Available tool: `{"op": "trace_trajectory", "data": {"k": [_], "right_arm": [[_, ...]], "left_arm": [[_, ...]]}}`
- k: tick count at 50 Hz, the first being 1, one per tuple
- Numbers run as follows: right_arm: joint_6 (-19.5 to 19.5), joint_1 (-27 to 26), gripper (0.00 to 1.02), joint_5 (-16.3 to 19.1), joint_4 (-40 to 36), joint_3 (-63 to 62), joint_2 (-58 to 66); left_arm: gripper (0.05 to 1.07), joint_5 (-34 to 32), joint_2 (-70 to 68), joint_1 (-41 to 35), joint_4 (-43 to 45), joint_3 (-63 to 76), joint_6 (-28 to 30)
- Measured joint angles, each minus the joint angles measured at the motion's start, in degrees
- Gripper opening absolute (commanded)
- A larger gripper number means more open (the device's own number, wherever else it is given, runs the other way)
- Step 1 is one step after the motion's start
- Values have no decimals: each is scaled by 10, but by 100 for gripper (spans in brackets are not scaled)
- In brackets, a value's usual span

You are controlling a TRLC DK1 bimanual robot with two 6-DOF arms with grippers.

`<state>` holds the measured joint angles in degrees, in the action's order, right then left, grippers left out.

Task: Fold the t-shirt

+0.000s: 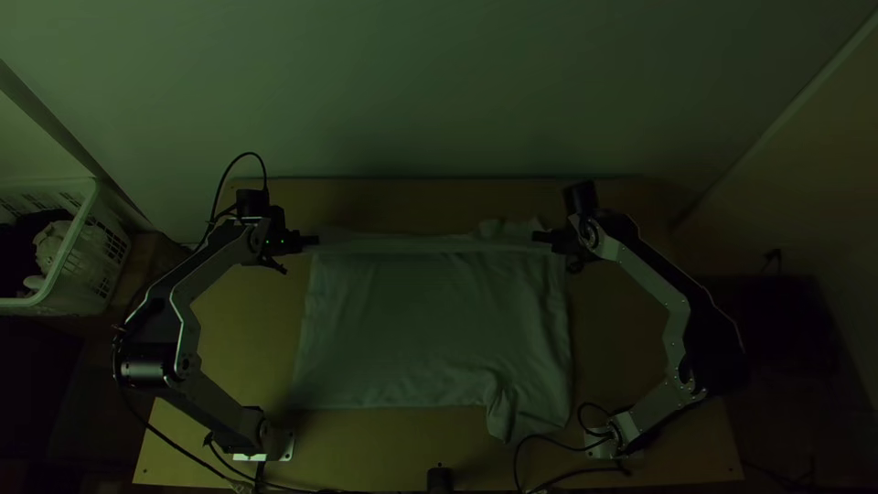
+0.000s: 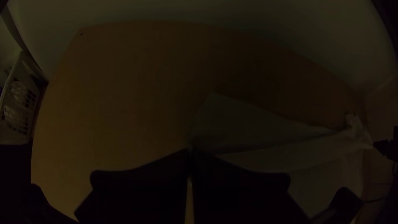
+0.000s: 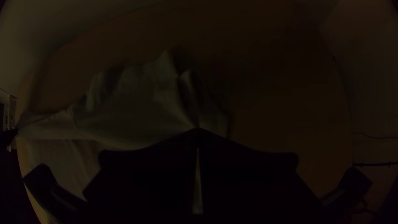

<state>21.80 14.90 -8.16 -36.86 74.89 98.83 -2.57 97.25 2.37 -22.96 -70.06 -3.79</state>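
Note:
The light t-shirt [image 1: 430,320] lies spread on the table, its far edge drawn into a straight taut band between both grippers, its near right corner rumpled. At the far left corner my left gripper [image 1: 313,241] is shut on the cloth; in the left wrist view the left gripper [image 2: 190,153] pinches the t-shirt [image 2: 265,124]. At the far right corner my right gripper [image 1: 540,238] is shut on the fabric; the right wrist view has the right gripper [image 3: 198,132] closed on the t-shirt [image 3: 132,108], with bunched folds beyond its fingertips.
A white basket [image 1: 87,247] holding cloths stands off the table's left side. The wooden table [image 1: 238,320] ends at a pale wall [image 1: 412,91] along its far edge. Cables [image 1: 549,476] run over the near edge, where a small black object [image 1: 440,479] stands.

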Motion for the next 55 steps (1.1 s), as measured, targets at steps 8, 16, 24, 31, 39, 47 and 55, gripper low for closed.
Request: {"op": "trace_trajectory", "data": {"k": [8, 16, 24, 31, 39, 47, 55], "right_arm": [[0, 1, 2, 0, 5, -43, -18], [-4, 1, 2, 0, 8, -79, -33], [-11, 4, 2, 0, 11, -105, -46], [-11, 7, 2, 0, 30, -124, -47], [-13, 7, 22, 0, 41, -135, -47], [-18, 2, 49, 0, 43, -150, -64], [-31, -15, 66, 0, 36, -162, -125]], "left_arm": [[8, -9, -2, 0, 5, 10, 2], [8, -14, -8, 0, 12, 27, 4], [8, -16, -9, 0, 25, 47, 4], [8, -18, -9, 0, 30, 59, 4], [20, -28, -14, 0, 30, 73, 4], [79, -43, -49, 0, 22, 94, 10], [103, -61, -97, 7, -6, 94, 13]]}}
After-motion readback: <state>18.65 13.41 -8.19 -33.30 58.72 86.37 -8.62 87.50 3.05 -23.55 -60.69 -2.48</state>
